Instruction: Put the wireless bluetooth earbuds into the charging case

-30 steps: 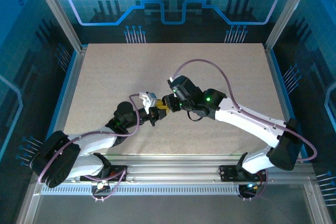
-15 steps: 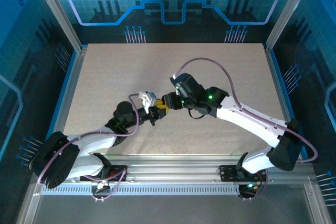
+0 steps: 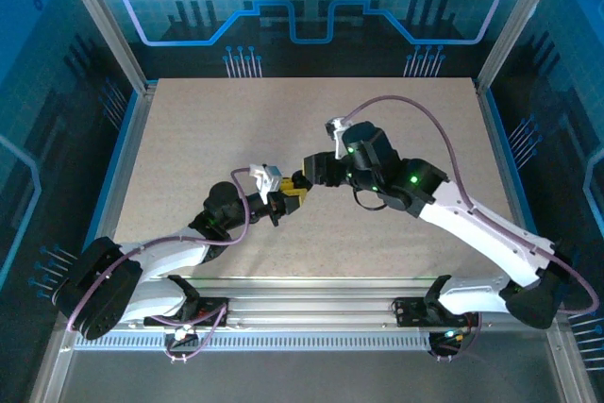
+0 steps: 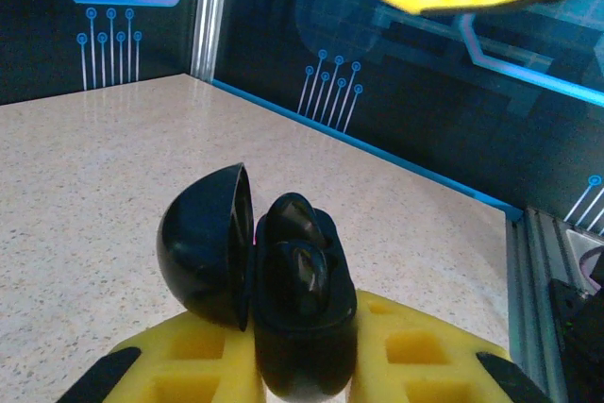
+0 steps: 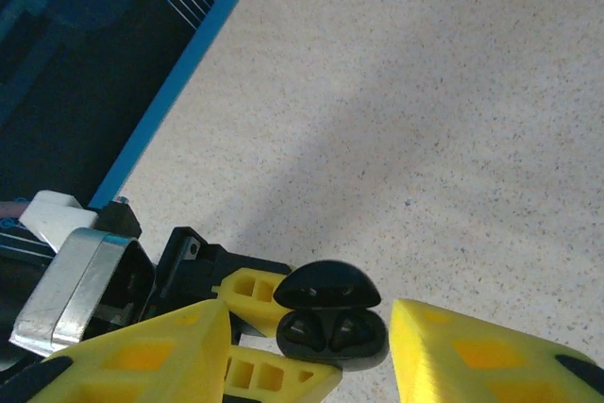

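The charging case is black, not pink, and its domed lid stands open. Two dark earbuds sit in its wells, both visible from above in the right wrist view as well. My left gripper is shut on the case body, one yellow finger on each side, holding it well above the table. My right gripper hangs open above the case with nothing between its fingers. In the top view the left gripper and right gripper meet near the table's middle.
The speckled beige table is bordered by a blue rail and dark side panels. An aluminium rail runs along the near edge by the arm bases.
My right arm has drawn back to the right and risen, its gripper lifting a little off the case. The left arm has held still with the case.
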Controlling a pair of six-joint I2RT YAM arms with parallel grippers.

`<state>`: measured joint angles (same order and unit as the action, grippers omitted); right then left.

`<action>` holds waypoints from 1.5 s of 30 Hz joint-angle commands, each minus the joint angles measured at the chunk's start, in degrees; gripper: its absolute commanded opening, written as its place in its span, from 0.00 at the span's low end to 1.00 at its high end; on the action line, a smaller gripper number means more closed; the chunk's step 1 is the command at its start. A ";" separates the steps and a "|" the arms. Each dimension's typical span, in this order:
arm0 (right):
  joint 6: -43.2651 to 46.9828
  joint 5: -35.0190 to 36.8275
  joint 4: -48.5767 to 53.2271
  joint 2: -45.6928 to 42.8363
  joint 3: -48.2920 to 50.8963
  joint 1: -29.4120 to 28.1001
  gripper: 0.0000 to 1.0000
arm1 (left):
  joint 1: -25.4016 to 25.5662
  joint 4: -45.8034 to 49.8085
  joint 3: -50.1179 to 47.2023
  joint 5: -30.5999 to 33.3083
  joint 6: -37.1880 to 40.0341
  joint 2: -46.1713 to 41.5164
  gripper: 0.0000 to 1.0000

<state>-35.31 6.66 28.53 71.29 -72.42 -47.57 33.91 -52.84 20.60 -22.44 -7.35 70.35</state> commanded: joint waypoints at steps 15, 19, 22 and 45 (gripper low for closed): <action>29.18 -34.77 -3.19 -6.54 7.51 11.14 0.44 | -0.07 1.41 2.88 -14.07 7.60 -3.99 0.22; 37.43 -36.01 -1.44 -8.56 8.77 12.70 0.54 | -0.03 2.91 3.31 -14.82 8.48 -4.72 0.22; 42.11 -37.76 -0.01 -8.95 9.55 14.39 0.56 | -0.01 3.22 3.46 -15.18 8.76 -5.04 0.22; 53.10 -30.65 -2.32 -4.58 15.23 7.21 0.57 | 0.58 2.26 4.04 -15.57 9.73 -4.91 0.22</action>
<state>16.38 -25.54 27.99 66.48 -57.19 -39.88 34.04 -49.56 22.52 -36.12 0.60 66.26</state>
